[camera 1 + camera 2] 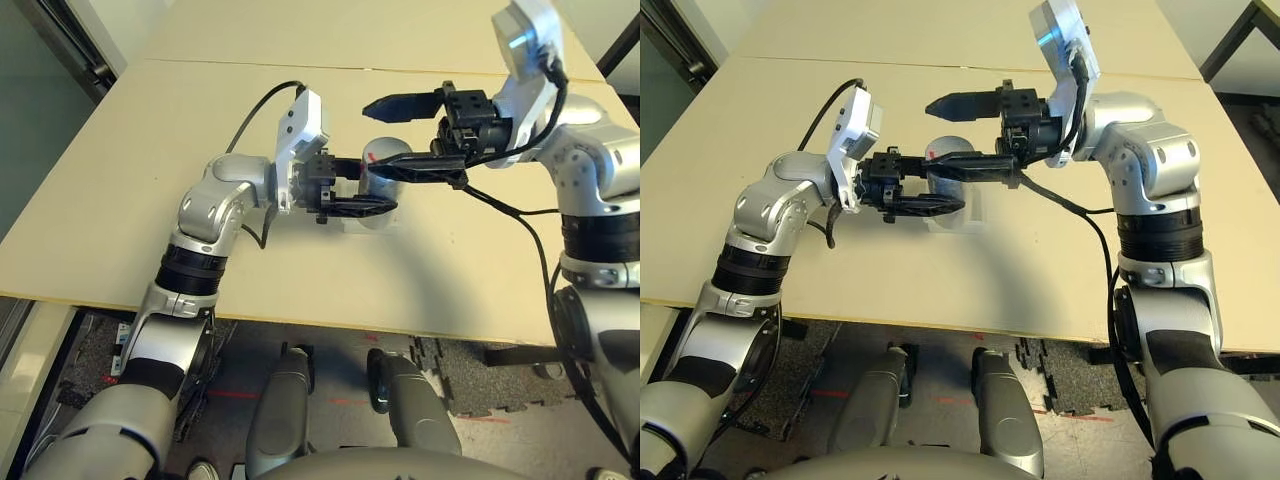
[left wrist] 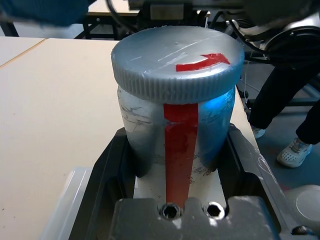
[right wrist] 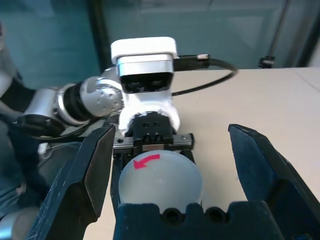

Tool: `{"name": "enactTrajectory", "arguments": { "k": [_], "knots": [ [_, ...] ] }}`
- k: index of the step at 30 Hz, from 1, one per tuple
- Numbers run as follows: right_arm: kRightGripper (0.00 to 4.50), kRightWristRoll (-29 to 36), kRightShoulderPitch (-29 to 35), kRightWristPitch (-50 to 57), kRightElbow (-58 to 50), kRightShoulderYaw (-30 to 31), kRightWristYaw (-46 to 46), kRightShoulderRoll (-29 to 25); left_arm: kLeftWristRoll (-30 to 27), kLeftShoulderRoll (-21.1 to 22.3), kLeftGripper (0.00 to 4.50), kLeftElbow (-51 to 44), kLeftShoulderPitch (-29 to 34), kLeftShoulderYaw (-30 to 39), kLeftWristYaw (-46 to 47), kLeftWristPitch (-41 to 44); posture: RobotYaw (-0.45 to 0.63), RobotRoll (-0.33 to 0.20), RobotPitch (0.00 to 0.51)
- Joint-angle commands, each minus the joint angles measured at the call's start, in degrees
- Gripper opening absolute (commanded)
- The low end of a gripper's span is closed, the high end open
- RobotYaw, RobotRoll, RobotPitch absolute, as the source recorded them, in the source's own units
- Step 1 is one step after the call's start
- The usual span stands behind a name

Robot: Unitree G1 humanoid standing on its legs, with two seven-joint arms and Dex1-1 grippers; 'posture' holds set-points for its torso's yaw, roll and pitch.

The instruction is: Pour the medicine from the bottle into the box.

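At frame centre the left gripper [image 1: 362, 192] is clamping the bottle [image 2: 175, 115] by its rigid, probably slick body (cap on); the right gripper [image 1: 395, 132] is gaping empty around the ridged cap [image 2: 177, 62], likely the better hold.

Left claw [image 1: 362, 190] is clamped, pointing right; right claw [image 1: 385, 135] is spread wide, pointing left.

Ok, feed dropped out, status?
Left gripper shut on bottle, cap on. Right gripper open beside cap. Box underneath. Nothing blocking.
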Motion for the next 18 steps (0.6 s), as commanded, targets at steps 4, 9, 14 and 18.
{"name": "enactTrajectory", "arguments": {
  "k": [4, 9, 14, 18],
  "knots": [
    [4.5, 2.07, 2.31, 1.02, -2.61, -0.55, -1.96, -2.21, -0.09, 0.52, 2.44, 1.44, -0.36, -0.37, 0.35, -1.6, 0.08, 0.0, 0.187],
    [4.5, 3.51, 2.26, 2.3, -4.02, 1.01, -2.9, -1.53, 0.18, 0.96, 2.44, 2.56, -0.03, -0.71, 0.17, -2.6, 0.09, 0.0, 0.184],
    [4.5, 4.26, 2.04, 2.98, -4.74, 2.52, -2.94, -1.13, 0.33, 1.06, 2.44, 3.54, -0.25, -0.93, 0.08, -3.19, 0.09, 0.0, 0.183],
    [4.5, 3.63, 1.76, 2.56, -4.71, 3.68, -3.14, -0.84, 0.38, 1.13, 2.44, 3.98, -0.27, -1.01, 0.02, -3.48, 0.09, 0.0, 0.184]
  ]
}}
